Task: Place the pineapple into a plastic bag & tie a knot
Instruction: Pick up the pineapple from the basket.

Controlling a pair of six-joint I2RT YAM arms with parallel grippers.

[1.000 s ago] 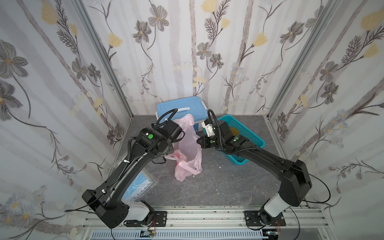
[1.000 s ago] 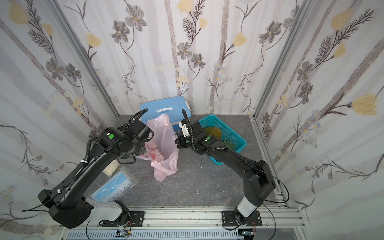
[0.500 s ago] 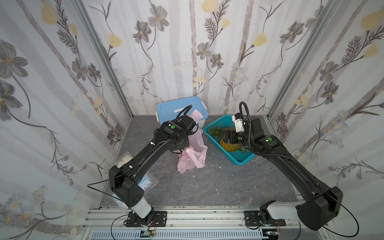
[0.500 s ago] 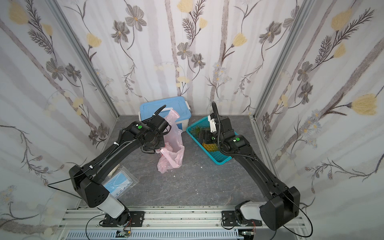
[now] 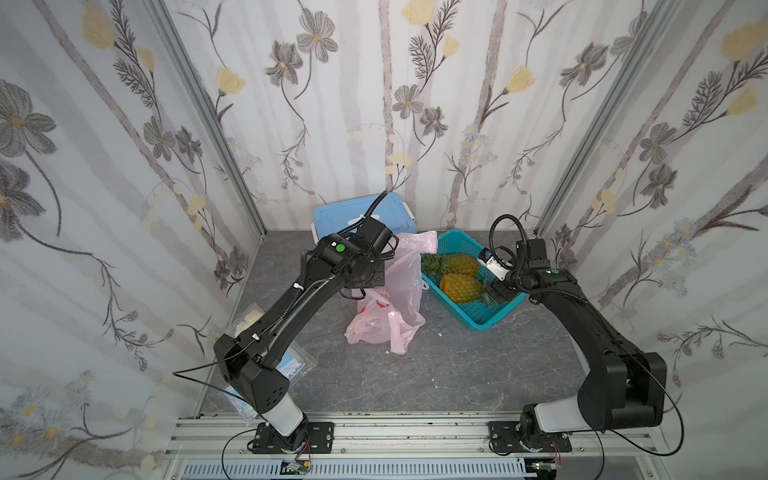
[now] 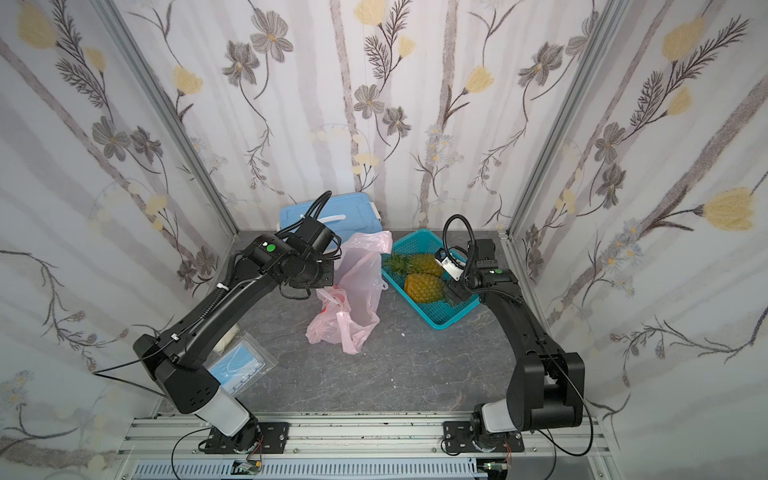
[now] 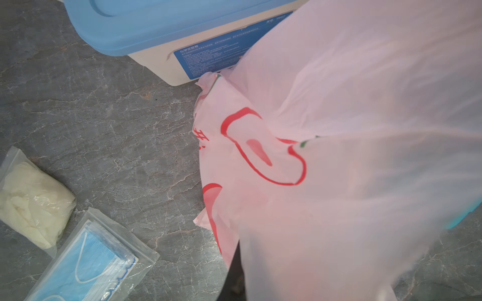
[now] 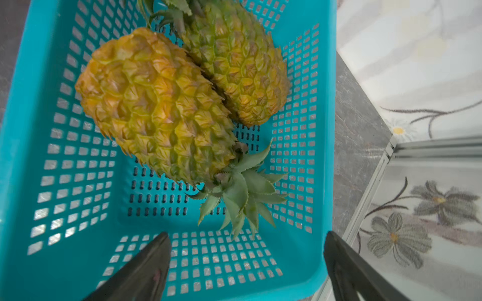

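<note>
Your right arm has swung away from the plastic bag (image 5: 399,291) and now sits over the teal basket (image 5: 478,320), where its jaws have sprung apart. The right gripper (image 8: 247,234) stands wide open with nothing in it, hovering just above the leafy crown of the nearer pineapple (image 8: 156,109). A second pineapple (image 8: 234,65) lies touching it, both on their sides in the basket. Your left gripper (image 5: 386,255) is clamped shut (its fingers are buried in pink film in the wrist view), and the bag hangs from it, its lower part crumpled on the grey table (image 5: 457,374) between the blue-lidded box (image 5: 332,216) and the basket.
</note>
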